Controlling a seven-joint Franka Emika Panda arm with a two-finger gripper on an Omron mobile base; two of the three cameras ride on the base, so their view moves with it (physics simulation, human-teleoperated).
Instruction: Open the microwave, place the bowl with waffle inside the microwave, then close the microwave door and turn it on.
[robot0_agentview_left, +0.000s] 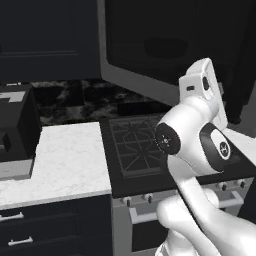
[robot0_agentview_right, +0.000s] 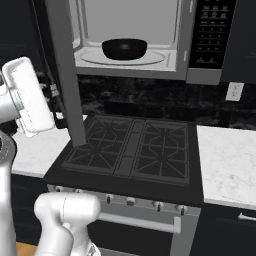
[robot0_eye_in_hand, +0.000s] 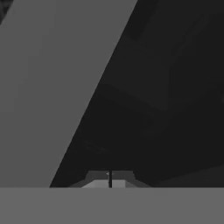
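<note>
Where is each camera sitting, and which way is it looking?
Left base view: behind the arm to its left, looking down over the stove and white counter.
Right base view: behind the arm to its right, facing the open microwave with the bowl inside.
Hand view: on the hand, close to the microwave door; the shut claw peeks in at the bottom.
Both base views share the stove, the arm and the open microwave door.

Rendered pics, dim overall. Microwave (robot0_agentview_right: 131, 37) cavity brightest, evenly lit, no glare. Cabinets (robot0_agentview_left: 47, 40) near black. Hand view murky, low contrast, soft ahead of fingertips.
</note>
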